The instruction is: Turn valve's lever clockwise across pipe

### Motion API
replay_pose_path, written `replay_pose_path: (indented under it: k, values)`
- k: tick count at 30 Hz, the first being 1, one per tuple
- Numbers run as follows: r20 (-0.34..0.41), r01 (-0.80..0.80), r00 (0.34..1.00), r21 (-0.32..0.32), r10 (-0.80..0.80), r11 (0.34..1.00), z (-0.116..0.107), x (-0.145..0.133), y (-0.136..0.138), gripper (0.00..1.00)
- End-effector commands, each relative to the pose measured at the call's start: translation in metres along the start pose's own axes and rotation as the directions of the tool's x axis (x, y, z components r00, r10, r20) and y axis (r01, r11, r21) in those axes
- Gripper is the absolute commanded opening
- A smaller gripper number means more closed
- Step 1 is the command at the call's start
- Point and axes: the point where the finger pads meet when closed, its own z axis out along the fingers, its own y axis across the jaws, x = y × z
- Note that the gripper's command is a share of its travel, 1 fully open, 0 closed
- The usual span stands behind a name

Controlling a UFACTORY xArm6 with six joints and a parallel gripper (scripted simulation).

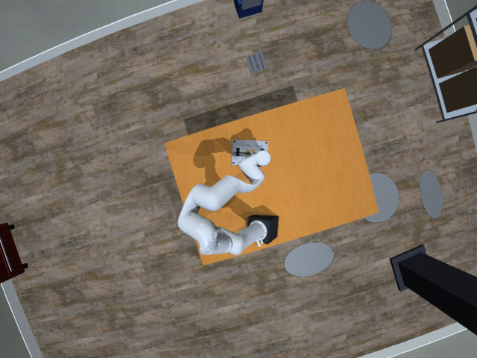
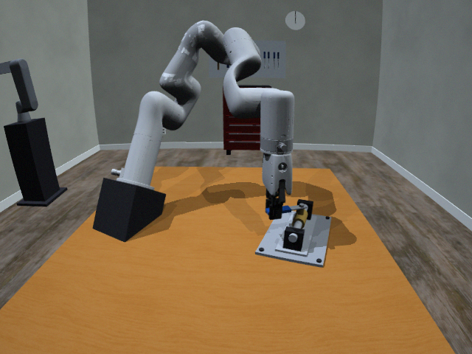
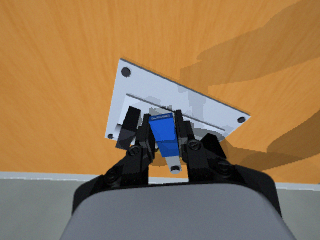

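The valve [image 2: 299, 223] sits on a grey baseplate [image 2: 295, 240] on the orange table, its brass body lying between two black pipe blocks. Its lever [image 2: 291, 208] [image 3: 164, 133] is a thin grey strip with a blue tip; it points left from the stem, at a slant to the pipe, not yet across it. My gripper [image 2: 275, 210] hangs straight down at the plate's left side and is shut on the lever's blue tip, which shows between the black fingers in the wrist view [image 3: 165, 137]. From above, the wrist leaves most of the valve [image 1: 248, 151] showing.
The arm's black base [image 2: 127, 209] stands at the table's left rear. A black pedestal [image 2: 30, 160] stands on the floor at the left and a red tool cabinet [image 2: 240, 123] behind the table. The plate lies near the table's far edge in the wrist view.
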Motion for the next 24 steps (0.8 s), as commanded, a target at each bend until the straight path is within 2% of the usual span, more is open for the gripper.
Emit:
replay_pose_path:
  k: [1,24]
  values:
    - [-0.002,-0.034,0.999,-0.011,0.034,0.999,0.0006,-0.0003,0.0073,0.00]
    - [-0.003,-0.145,0.989,-0.011,0.145,0.989,0.0005,-0.0011,0.0161,0.00]
